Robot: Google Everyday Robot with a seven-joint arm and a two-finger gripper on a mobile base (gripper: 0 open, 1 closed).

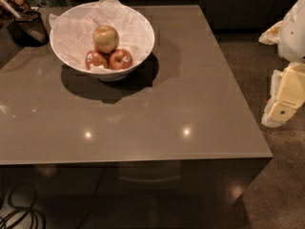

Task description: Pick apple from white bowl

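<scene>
Cables (21,217) lie looped on floor at bottom-left, just in front of table's near side.

Table (157,123): large, square, flat top, brown-grey, glossy; shows two small light reflections near front edge. Floor (281,185) to the rt is speckled and matte.

White bowl (110,74): wide, round, sloping sides, smooth finish. Stands upright on far-left part of table top and casts a dark shadow to front and rt. Lined w/ crinkled white paper (76,32), which pokes up past rim at the back.

Apple (106,38): largest of three, yellow-green to golden w/ faint red blush, round, smooth skin. Sits inside bowl near centre, on top, touching two smaller red apples: one front-left (95,60), one front-right (121,59). Nothing covers it from above.

Dark mesh basket (28,27) stands at far-left corner, near bowl but not touching it; contents not identifiable.

Gripper (283,101): cream/white blocky part at rt edge of view, off the table, over floor, below a white arm section (293,32). Well apart from bowl and apple; open table top lies between. Open/closed state: open. Holds nothing visible, touches nothing on table.
</scene>
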